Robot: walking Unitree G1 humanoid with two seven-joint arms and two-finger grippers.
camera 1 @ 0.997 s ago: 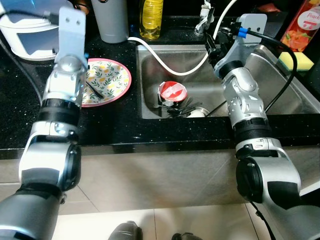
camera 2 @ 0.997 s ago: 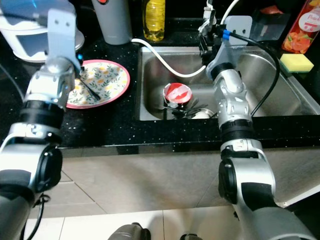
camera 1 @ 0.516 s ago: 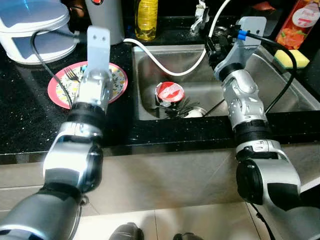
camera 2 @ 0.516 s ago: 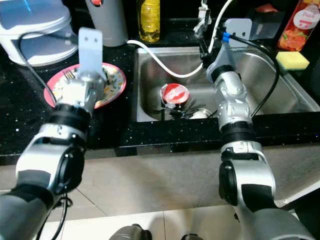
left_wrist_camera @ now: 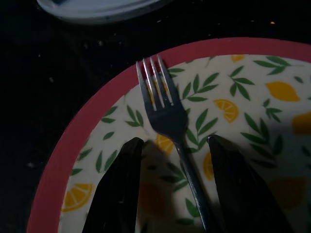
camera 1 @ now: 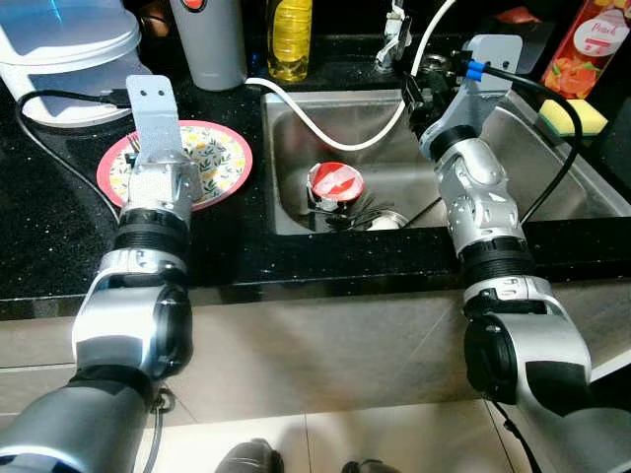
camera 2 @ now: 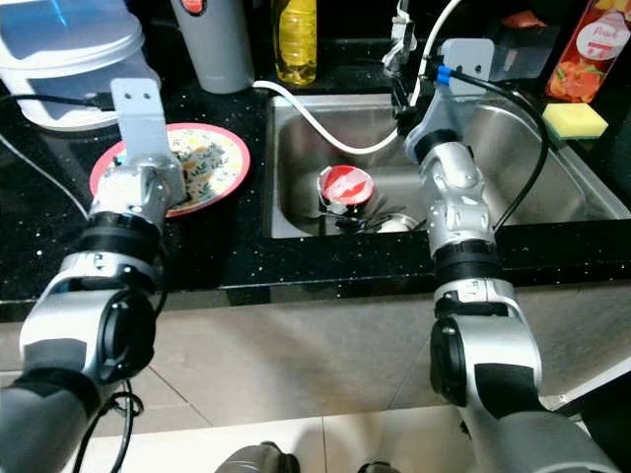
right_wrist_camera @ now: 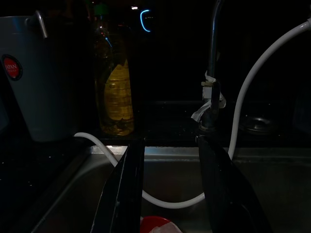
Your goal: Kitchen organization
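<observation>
The left gripper [left_wrist_camera: 172, 182] is held over the red-rimmed plate [camera 1: 219, 148] on the black counter [camera 1: 39, 236], fingers apart astride the fork [left_wrist_camera: 167, 121] lying on it. The right gripper [right_wrist_camera: 167, 187] is raised above the sink [camera 1: 552, 177], fingers spread, empty.

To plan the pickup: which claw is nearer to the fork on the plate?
Left. The left claw hovers open astride the fork; the right claw is over the sink.

The carton [camera 1: 595, 46] right of the sink reads "Peach". A red round label on the grey jug [right_wrist_camera: 37, 77] left of the sink has small white lettering, too small to read.
</observation>
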